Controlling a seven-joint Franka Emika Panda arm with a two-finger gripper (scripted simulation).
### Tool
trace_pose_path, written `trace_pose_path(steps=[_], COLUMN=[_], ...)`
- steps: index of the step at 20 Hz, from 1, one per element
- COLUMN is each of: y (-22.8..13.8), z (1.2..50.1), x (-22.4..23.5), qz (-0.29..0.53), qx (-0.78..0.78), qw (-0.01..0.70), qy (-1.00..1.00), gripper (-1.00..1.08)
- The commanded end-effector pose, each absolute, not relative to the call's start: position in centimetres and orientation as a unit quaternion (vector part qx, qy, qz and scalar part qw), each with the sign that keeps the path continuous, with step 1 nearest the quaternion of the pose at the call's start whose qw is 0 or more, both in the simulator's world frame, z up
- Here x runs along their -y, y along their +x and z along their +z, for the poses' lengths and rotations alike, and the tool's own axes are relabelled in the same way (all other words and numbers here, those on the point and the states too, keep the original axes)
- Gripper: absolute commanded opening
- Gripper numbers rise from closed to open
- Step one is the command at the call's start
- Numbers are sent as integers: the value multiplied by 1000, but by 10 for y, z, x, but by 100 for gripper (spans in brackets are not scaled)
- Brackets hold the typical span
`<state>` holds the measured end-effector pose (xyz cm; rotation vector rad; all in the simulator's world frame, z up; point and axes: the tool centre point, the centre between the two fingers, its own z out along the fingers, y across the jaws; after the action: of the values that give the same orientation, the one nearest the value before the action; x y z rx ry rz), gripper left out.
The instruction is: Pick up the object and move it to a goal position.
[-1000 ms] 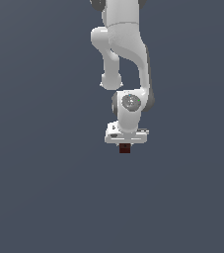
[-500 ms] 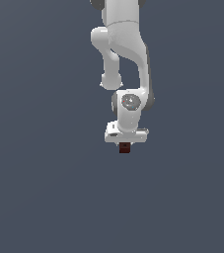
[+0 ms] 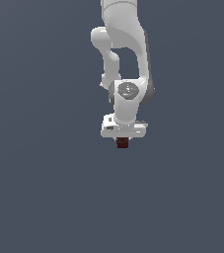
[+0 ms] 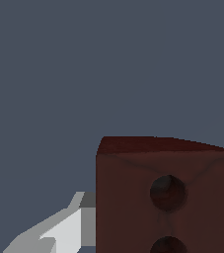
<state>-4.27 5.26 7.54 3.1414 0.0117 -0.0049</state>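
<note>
A flat slate-grey backdrop fills both views, with no counter edge or goal marker visible. The white arm (image 3: 126,64) hangs straight down, its end effector (image 3: 122,140) clamped on the maroon cube (image 3: 122,144), which sits directly beneath it between the fingers (image 4: 59,232). The grasp looks complete and the carry appears under way; the next move likely calls for a steady transfer without loosening the grip.

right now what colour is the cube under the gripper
Dark red-brown, maroon cube, with dark round marks on one face; the wrist view shows it best.
</note>
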Motion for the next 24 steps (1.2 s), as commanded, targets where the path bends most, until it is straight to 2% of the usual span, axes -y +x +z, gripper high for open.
trace_pose_path(steps=[1,24], y=[-43,-48], z=[96,346], x=[-46,32], qz=[0,0], qx=[-4,-4], qw=[0,-1], qy=[1000,1000], gripper=[-100,-100])
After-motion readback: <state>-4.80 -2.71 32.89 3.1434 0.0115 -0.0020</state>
